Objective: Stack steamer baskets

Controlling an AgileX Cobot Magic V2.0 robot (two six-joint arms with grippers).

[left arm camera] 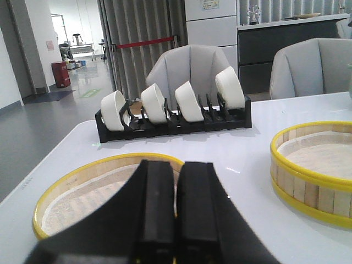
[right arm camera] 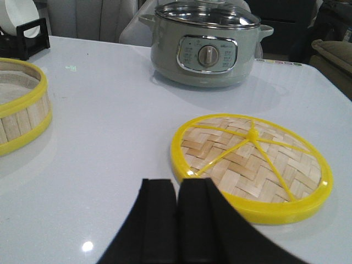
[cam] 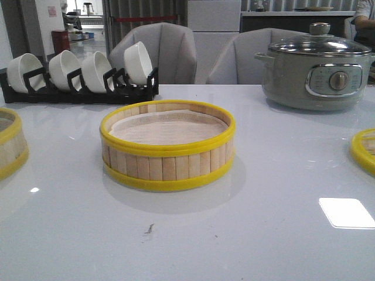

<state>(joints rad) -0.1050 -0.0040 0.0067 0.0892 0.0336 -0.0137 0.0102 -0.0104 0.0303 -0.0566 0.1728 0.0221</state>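
**Three pieces apart on the counter**

Left basket (left arm camera: pixel 77 187) sits at the left edge, cropped in front view; the left gripper (left arm camera: pixel 176 220) has its fingers pressed together. Middle basket (cam: pixel 167 145) stands at centre. The lid (right arm camera: pixel 252 165) lies flat at the right edge, its weave visible only by wrist; the right gripper (right arm camera: pixel 177 220) is likewise closed.

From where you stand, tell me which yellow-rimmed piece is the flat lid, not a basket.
The lid lies on the table's right side, near the grey pot: a flat woven-bamboo disc with yellow spokes. The centre basket and left basket have slatted walls.
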